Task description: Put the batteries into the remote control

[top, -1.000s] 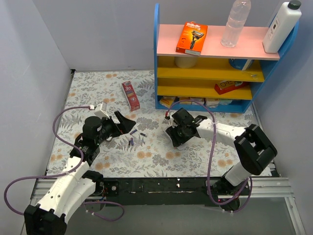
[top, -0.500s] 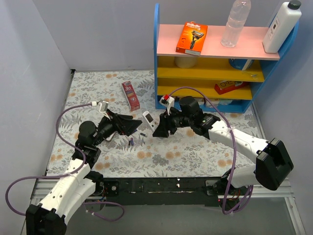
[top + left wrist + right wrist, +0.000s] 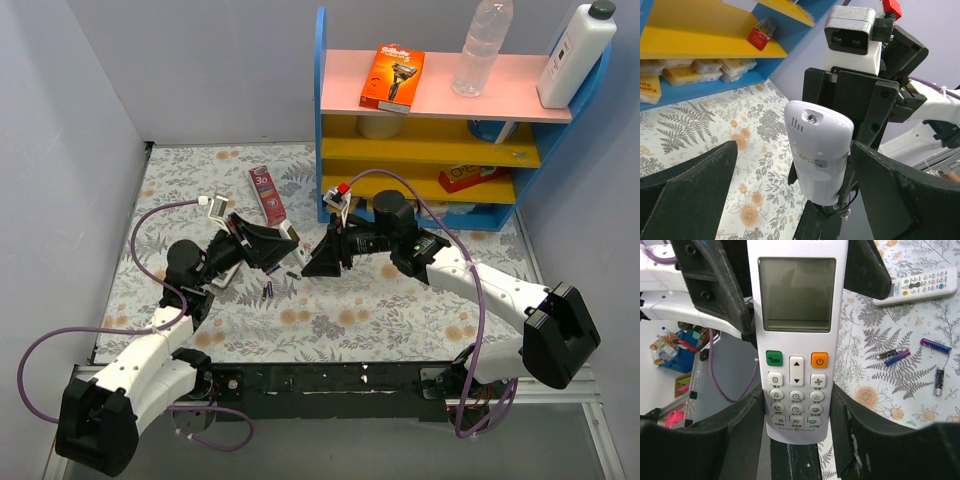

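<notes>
My right gripper (image 3: 797, 397) is shut on the lower end of a white remote control (image 3: 796, 315) and holds it in the air, button face toward its camera. In the top view the right gripper (image 3: 317, 257) meets the left gripper (image 3: 280, 245) over the middle of the table. My left gripper (image 3: 792, 150) is open, its jaws on either side of the remote's far end (image 3: 820, 150), seen from the back. Four batteries, two blue-purple and two black, lie loose on the floral mat below; they also show in the top view (image 3: 268, 290).
A second white remote (image 3: 920, 286) lies on the mat. A blue, yellow and pink shelf (image 3: 440, 150) stands at the back right with a bottle and boxes. A red box (image 3: 267, 195) lies at the back centre. Grey walls enclose both sides.
The right gripper has carried the remote up and to the left. The left gripper has risen and moved right until its open jaws flank the remote's end.
</notes>
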